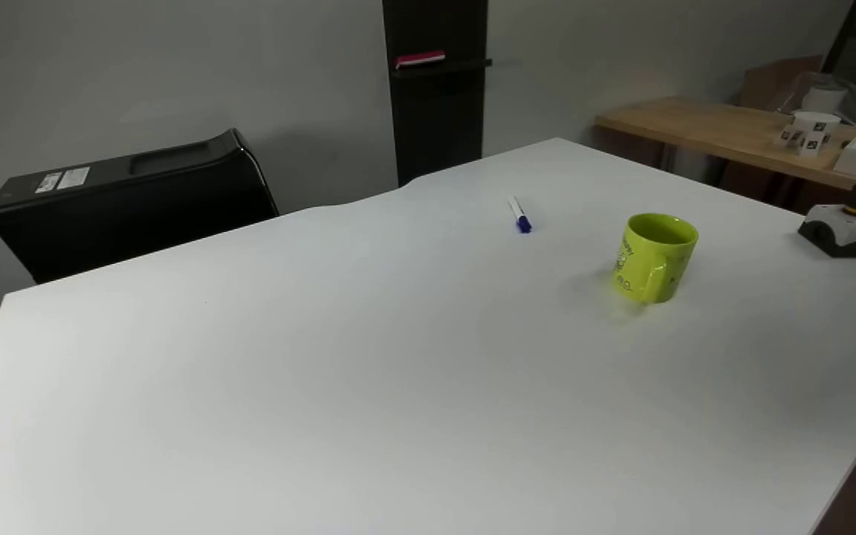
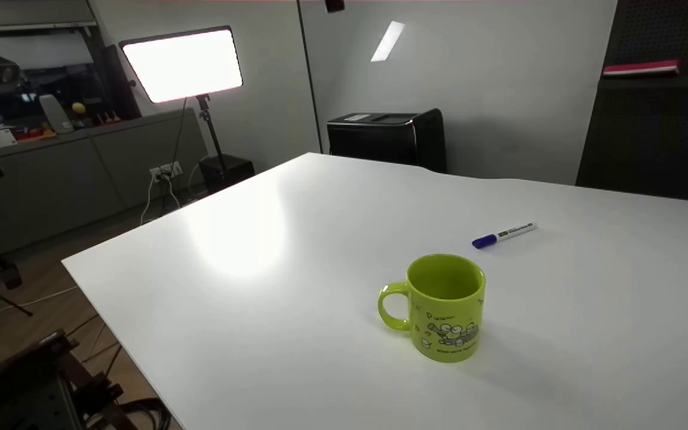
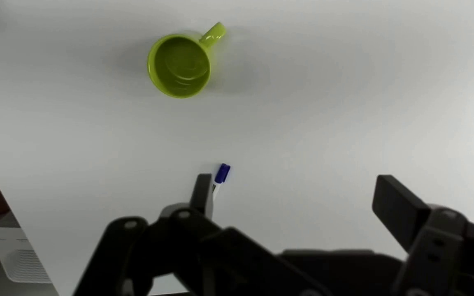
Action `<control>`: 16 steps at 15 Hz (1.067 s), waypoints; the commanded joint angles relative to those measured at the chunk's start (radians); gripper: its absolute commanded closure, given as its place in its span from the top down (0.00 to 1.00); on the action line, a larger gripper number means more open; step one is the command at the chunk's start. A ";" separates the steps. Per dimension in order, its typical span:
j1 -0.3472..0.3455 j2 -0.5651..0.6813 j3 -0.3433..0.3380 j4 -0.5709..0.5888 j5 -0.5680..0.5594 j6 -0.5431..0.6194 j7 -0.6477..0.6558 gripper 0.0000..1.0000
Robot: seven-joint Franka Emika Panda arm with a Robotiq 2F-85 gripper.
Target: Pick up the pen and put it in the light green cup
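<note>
The pen, white with a blue cap, lies on the white table in both exterior views (image 1: 519, 215) (image 2: 505, 235). In the wrist view the pen's blue cap (image 3: 222, 173) shows just beside the left fingertip, and that finger hides most of the white body. The light green cup (image 1: 640, 267) stands upright with its handle out to one side. It also shows in an exterior view (image 2: 448, 325) and, seen from above with nothing inside, in the wrist view (image 3: 181, 59). My gripper (image 3: 294, 179) is wide open and empty, above the table. The exterior views do not clearly show it.
The white table (image 1: 309, 357) bears pen and cup. A white and black button box (image 1: 848, 227) sits at its right edge. A wooden side table (image 1: 695, 122) holds white marked objects. A black case (image 1: 138, 200) and a lit lamp panel (image 2: 183, 64) stand beyond the table.
</note>
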 commanded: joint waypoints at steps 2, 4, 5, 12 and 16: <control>-0.021 0.265 -0.025 0.213 -0.029 0.048 0.123 1.00; -0.025 0.358 -0.045 0.295 -0.025 0.081 0.150 1.00; -0.026 0.405 -0.056 0.344 -0.023 0.089 0.165 1.00; -0.007 0.673 -0.125 0.650 -0.026 0.133 0.312 1.00; 0.015 0.773 -0.149 0.705 -0.030 0.162 0.388 1.00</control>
